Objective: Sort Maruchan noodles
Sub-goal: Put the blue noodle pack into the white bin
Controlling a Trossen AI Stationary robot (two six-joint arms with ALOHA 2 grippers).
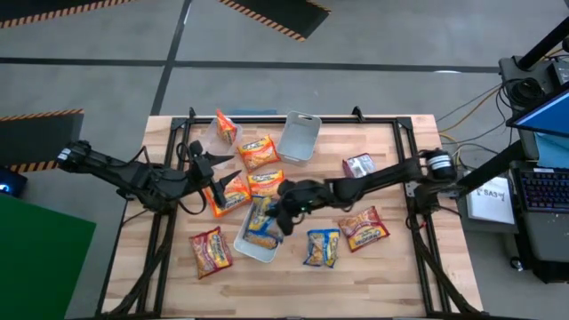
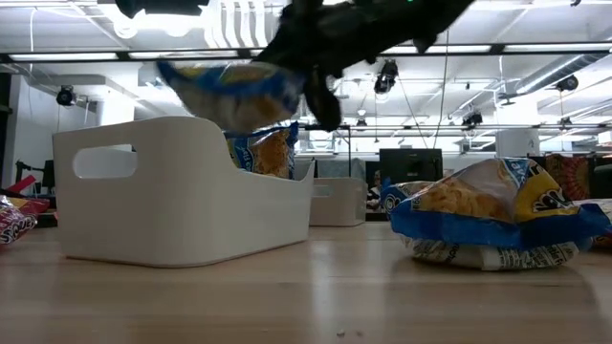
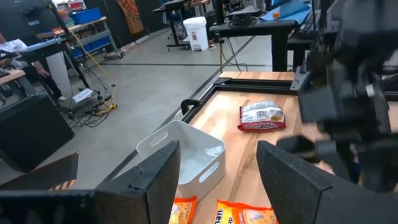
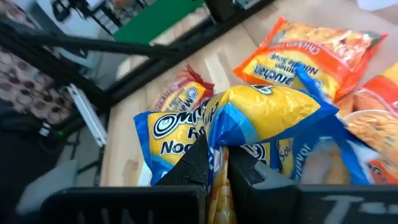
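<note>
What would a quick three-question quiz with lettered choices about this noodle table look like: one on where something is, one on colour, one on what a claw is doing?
1. Where is the right gripper?
A. over the white tray near the table's middle
B. off the table
C. at the empty far tray

2. What colours is the packet it carries?
A. dark red
B. blue and yellow
C. plain orange

3. How stands the left gripper?
A. shut on a tray
B. open, holding nothing
C. shut on a packet

Answers: 1 A, it hangs above the white tray holding blue packets. 2 B, the blue-and-yellow packet is pinched between its fingers. 3 B, its fingers stand apart with nothing between.
</note>
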